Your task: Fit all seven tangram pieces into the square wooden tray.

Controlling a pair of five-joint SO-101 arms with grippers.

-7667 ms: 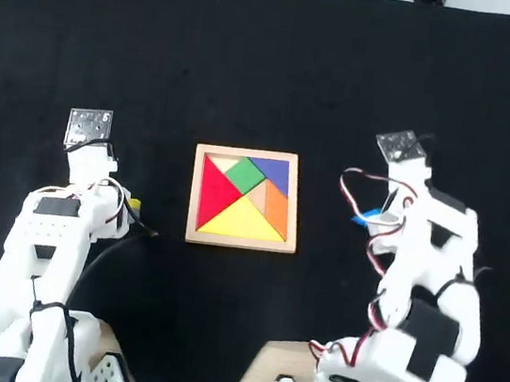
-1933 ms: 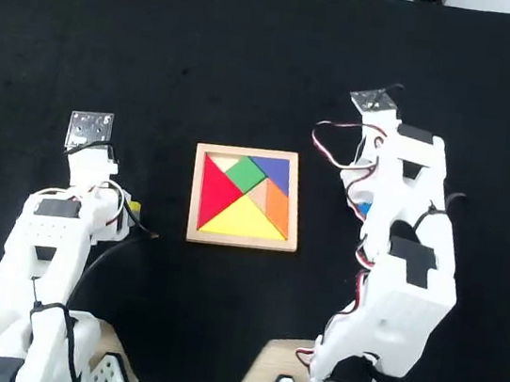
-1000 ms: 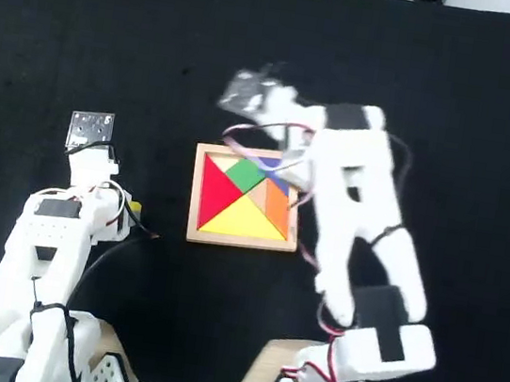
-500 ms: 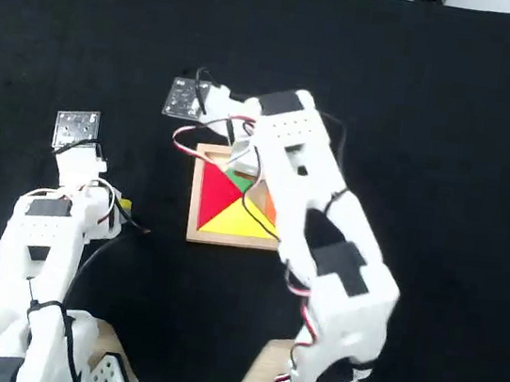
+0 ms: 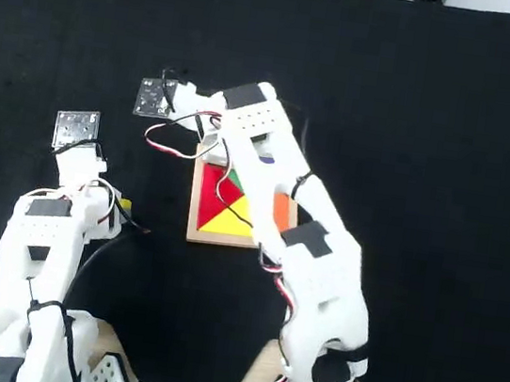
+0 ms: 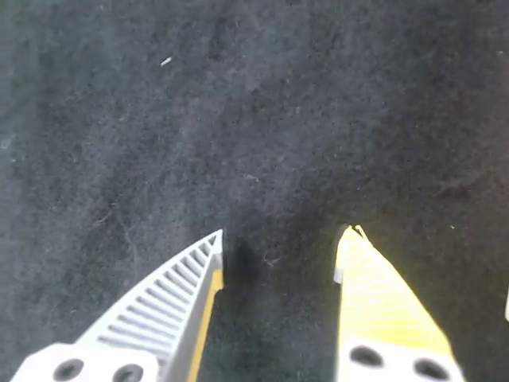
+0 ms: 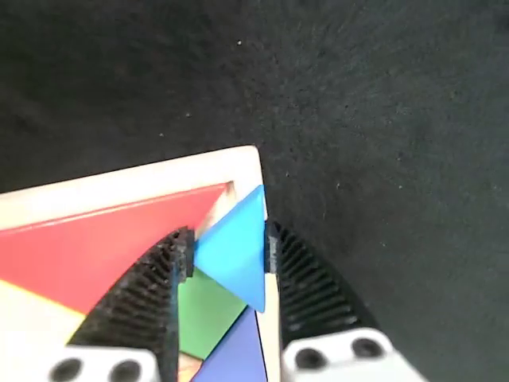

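The right gripper (image 7: 228, 239) holds a blue triangle (image 7: 235, 248) pinched between its two dark fingers, which press on opposite edges of the piece. It hangs over one corner of the tray (image 7: 119, 181). In the right wrist view, part of the triangle overlaps the pale wooden rim next to that corner. Its narrow point reaches over the green piece (image 7: 203, 312) and toward the dark blue piece (image 7: 236, 358). The red triangle (image 7: 95, 239) lies flat in the tray with one long edge along the rim, and a sliver of bare wood shows between its tip and the corner. Whether the blue triangle touches the tray or floats above it, I cannot tell. Beyond the rim, the black cloth (image 7: 382, 95) runs out on both outer sides of the corner. From the high view, the right arm (image 5: 275, 184) lies slantwise across the tray (image 5: 194, 203) and covers its far side. The red triangle (image 5: 208, 199), the yellow triangle (image 5: 232, 218) and the orange piece (image 5: 281, 209) show at the near side. The left arm (image 5: 44, 237) stands well apart from the tray, with a strip of cloth (image 5: 434, 131) between them. The left gripper (image 6: 284, 235) is about half open over the cloth with nothing between its fingers.
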